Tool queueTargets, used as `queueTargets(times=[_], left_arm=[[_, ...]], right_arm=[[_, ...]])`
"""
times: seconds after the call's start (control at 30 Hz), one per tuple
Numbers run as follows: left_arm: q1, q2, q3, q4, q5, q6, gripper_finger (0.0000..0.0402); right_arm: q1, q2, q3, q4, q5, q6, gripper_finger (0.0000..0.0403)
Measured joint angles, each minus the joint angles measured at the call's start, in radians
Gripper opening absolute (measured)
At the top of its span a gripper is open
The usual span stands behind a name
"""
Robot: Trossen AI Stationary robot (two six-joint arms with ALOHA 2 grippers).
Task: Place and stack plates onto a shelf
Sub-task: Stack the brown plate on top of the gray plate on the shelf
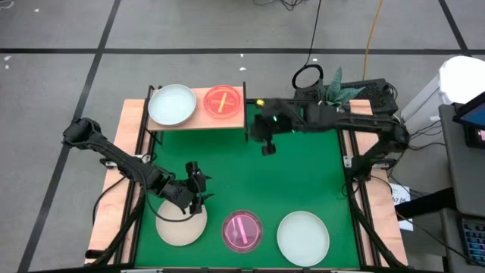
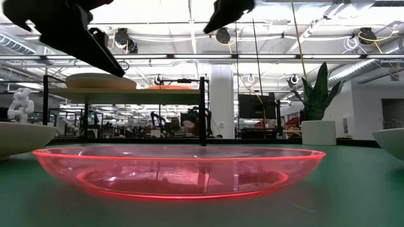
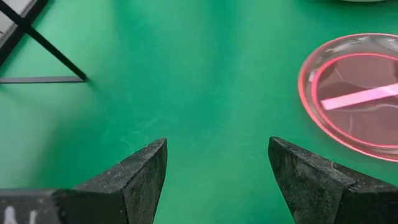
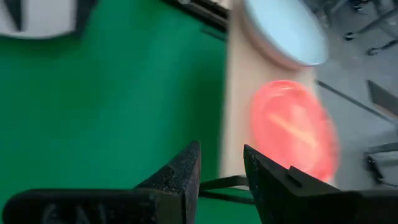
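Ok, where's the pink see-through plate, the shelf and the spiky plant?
pink see-through plate (image 1: 242, 230): high view, its striped middle.
shelf (image 1: 198, 119): high view, bare wood between its two plates.
spiky plant (image 2: 315, 93): low view, its leaves.

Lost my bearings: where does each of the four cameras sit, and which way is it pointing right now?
High: overhead, straight down; both arms, shelf.
Low: table height, level across the magenta plate; arms overhead.
Left wrist: down onto the green table; open left pincer.
Right wrist: toward the shelf's orange plate; right pincer.
Shared: magenta plate in high, low, left wrist.
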Motion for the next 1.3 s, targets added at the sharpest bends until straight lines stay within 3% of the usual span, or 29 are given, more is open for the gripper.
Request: queueTargets(times=[0.3,0.57,0.87,1.13,1.3], left_arm=[[-0.067,0.0,0.0,-0.031,0.003,-0.095,0.0285],[-0.142,0.0,0.0,-0.053,0.062,-0.302,0.0285],[-0.277,0.016,0.0,-0.042,0.072,-0.545,0.0285],[-0.357,0.117,0.001,0.081,0.142,-0.558,0.0285],[-0.383,0.181,0.041,0.051,0.167,-0.591,0.0285]], right_arm=[[0.178,-0.252,-0.44,0.291,0.085,0.132,0.0105],[0.289,-0.35,-0.71,0.511,0.086,0.214,0.0105],[0.358,-0.344,-0.849,0.622,0.085,0.304,0.0105],[0.387,-0.344,-0.879,0.655,0.084,0.346,0.0105],[0.387,-0.344,-0.882,0.659,0.082,0.35,0.0105]])
